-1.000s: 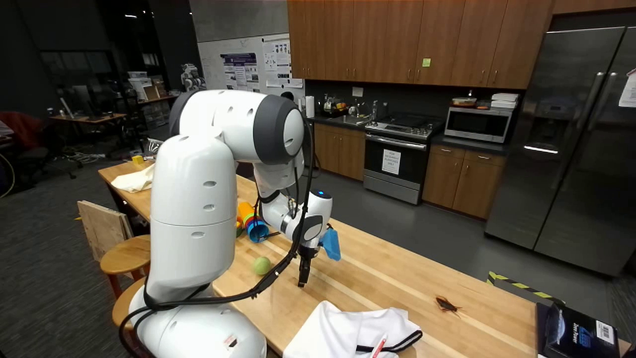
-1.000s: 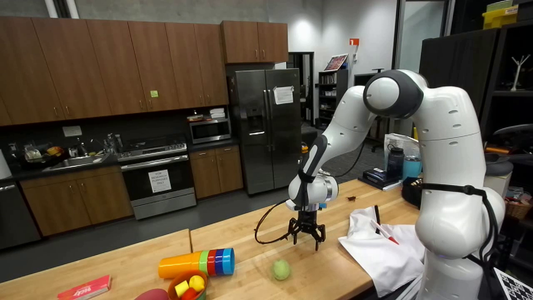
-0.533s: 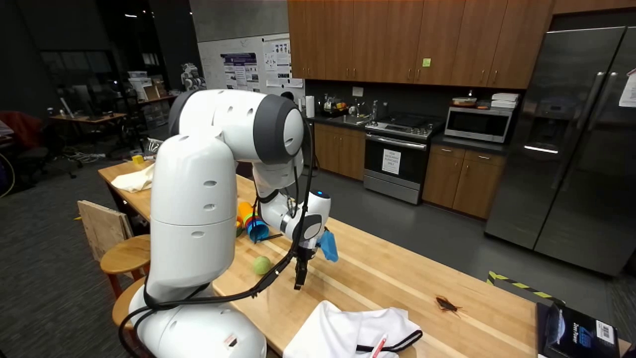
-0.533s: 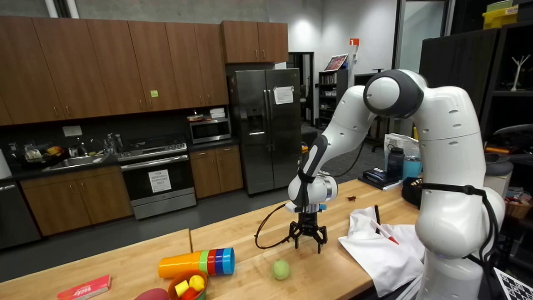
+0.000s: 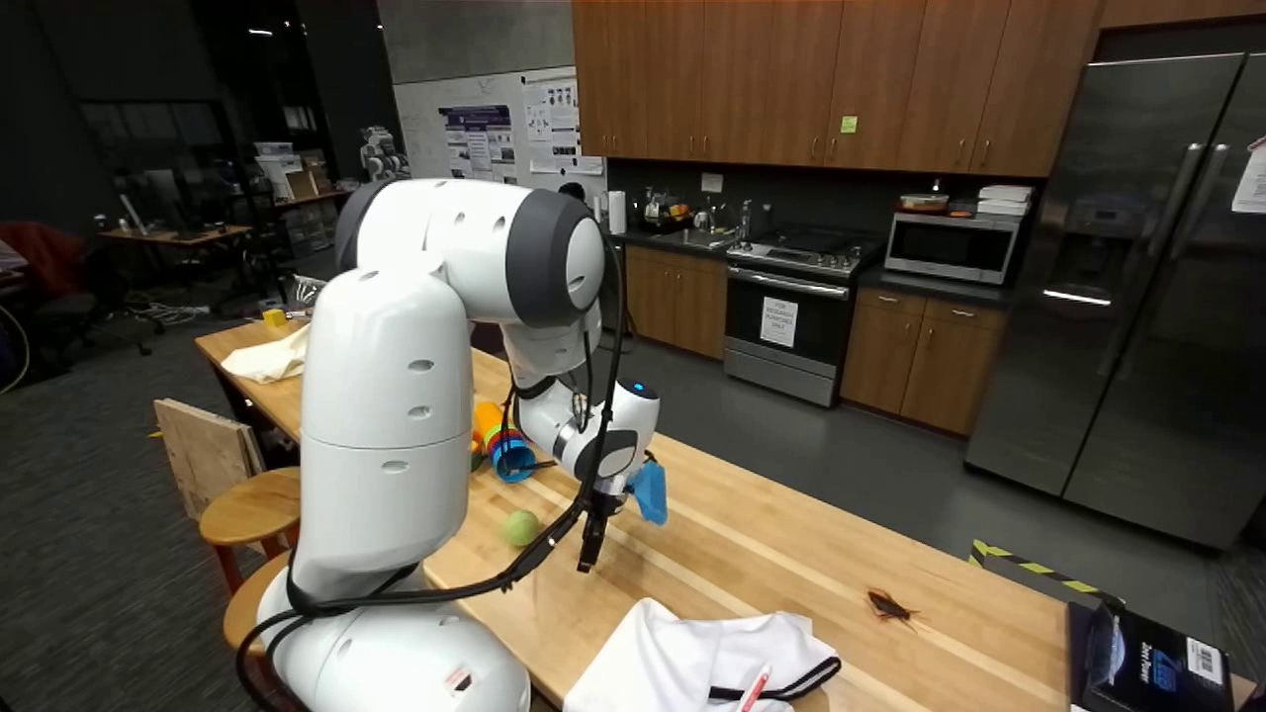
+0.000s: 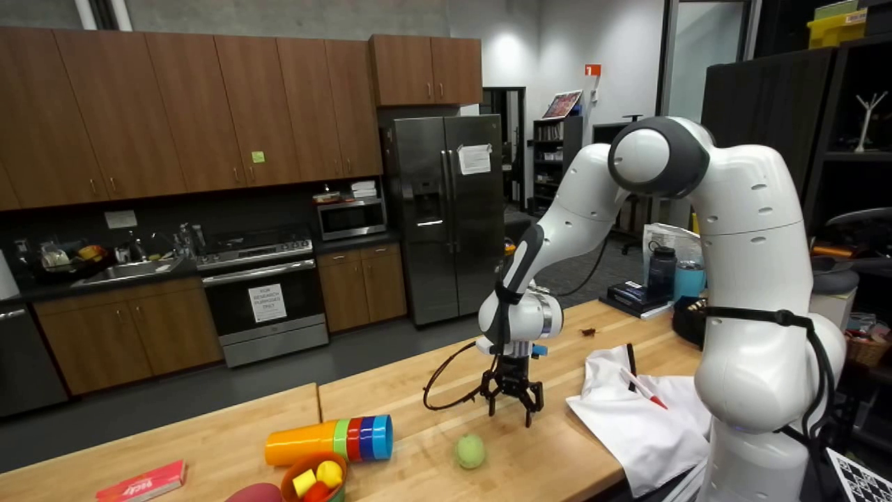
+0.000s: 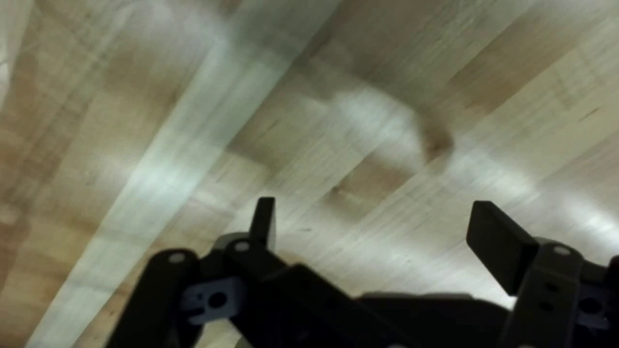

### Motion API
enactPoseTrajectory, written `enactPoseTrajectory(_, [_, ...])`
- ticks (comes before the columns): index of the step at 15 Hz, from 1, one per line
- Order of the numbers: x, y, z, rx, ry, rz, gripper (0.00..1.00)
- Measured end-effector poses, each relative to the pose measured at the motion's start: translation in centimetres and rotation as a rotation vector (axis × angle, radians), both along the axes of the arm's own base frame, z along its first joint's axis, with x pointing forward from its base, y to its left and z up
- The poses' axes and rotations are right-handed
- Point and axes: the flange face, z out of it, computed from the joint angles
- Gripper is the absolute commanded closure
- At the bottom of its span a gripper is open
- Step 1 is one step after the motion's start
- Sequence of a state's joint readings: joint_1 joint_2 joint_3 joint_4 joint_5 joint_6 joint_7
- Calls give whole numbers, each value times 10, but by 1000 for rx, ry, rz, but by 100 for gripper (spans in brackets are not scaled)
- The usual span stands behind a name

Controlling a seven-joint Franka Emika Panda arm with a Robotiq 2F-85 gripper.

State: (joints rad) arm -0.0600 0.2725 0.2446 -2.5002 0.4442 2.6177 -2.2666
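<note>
My gripper (image 7: 373, 210) points down over the wooden table, its fingers wide apart. In the wrist view only bare wood grain shows between the black fingertips (image 7: 503, 246). Both exterior views show the gripper (image 6: 510, 417) low over the tabletop; whether the tips touch it I cannot tell. Nearest to it lies a fuzzy light green ball (image 6: 470, 451), apart from the fingers; the wrist view does not show this ball. On the gripper's other side is a rumpled white cloth (image 6: 637, 418) with a black strap and a red-and-white pen (image 5: 755, 688) on top.
Nested colored cups (image 6: 303, 446) lie on their side near an orange bowl (image 6: 291, 476) of toy pieces. A pink box (image 6: 143, 481) is farther along. A brown insect-like object (image 5: 890, 605) and a black box (image 5: 1152, 663) sit toward the far end. A loose cable loops beside the gripper.
The gripper has shifted slightly, a little toward the ball's side in an exterior view. Its fingers stay apart. Ball, cloth and cups have not moved.
</note>
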Motion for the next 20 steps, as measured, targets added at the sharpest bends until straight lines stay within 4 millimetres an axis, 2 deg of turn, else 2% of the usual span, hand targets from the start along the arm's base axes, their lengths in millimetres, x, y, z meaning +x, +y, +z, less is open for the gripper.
enactPoseTrajectory(5, [6, 13, 6, 80, 17, -271, 0])
enactPoseTrajectory(10, [18, 5, 14, 109, -81, -540, 0])
enactPoseTrajectory(17, [20, 8, 15, 110, -116, -582, 0])
enactPoseTrajectory(20, [19, 13, 18, 150, -109, -712, 0])
